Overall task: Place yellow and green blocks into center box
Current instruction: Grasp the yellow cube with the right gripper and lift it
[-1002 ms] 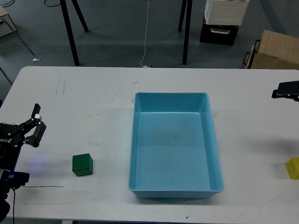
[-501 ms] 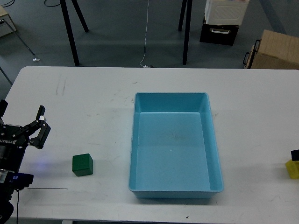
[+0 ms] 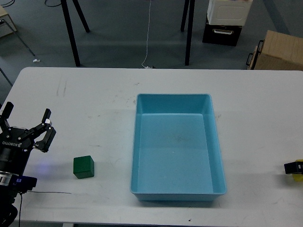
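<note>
Head view. A white table (image 3: pixel 94 94) filled most of the frame, with grey floor, black stand legs (image 3: pixel 71 28) and a cardboard box (image 3: pixel 279 51) visible beyond its far edge along the top of the frame.

The center box (image 3: pixel 137 156), a light-blue rectangular tray, lay slightly right of the frame's middle, its long sides running away from the viewer; nothing could be seen inside it.

The green block (image 3: pixel 83 166) rested on the table in the lower left of the frame, well apart from the tray's left wall and not in contact with anything else.

The left gripper (image 3: pixel 26 125) stood at the left edge of the frame, above and to the left of the green block and apart from it. Its two black fingers (image 3: pixel 46 117) were spread wide, with nothing between them.

At the right edge of the frame, lower right, a small dark part of the right gripper (image 3: pixel 292 167) entered the view. It lay directly over the yellow block (image 3: pixel 298 178), of which only a thin yellow sliver showed beneath and beside the dark part. Whether those fingers were spread or closed around the block could not be told, since most of the gripper fell outside the frame. The yellow block sat well to the right of the tray.
</note>
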{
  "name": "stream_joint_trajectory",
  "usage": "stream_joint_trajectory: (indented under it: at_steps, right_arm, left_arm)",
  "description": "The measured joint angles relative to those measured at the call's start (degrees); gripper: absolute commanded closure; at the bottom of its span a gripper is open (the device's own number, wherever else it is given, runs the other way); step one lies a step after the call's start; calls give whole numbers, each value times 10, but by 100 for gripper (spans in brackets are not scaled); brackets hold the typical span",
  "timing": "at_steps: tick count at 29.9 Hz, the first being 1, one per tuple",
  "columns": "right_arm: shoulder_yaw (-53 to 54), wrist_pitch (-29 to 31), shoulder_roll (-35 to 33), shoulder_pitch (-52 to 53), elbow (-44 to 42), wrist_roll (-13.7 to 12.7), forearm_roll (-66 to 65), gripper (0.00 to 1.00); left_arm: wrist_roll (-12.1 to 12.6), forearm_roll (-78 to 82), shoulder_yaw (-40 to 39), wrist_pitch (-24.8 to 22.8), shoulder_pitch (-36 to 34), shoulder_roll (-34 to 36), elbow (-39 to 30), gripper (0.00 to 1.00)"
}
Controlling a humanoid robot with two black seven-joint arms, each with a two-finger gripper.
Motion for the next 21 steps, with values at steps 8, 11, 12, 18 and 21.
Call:
stream_joint_trajectory:
  at_steps: [8,11,12,18,21]
  right_arm:
    - [1,0,0,-13,4,-1,-32,100]
    - [14,0,-3,-14,12,-1,-33,100]
    - [20,0,-4,-14,15,-1,-33,100]
    - [77,0,-8,-2,67,-1,-26,100]
    - [108,0,-18,42,92,0,7,100]
  left_arm:
    - [0,1,0,0,1,-7,2,0]
    - [0,4,1,0,2,-9,2,0]
    - [-1,5,1,0,2,-9,2,0]
    - [-1,5,0,0,4,-11,1,0]
    - [-1,5,0,0,4,-13,1,0]
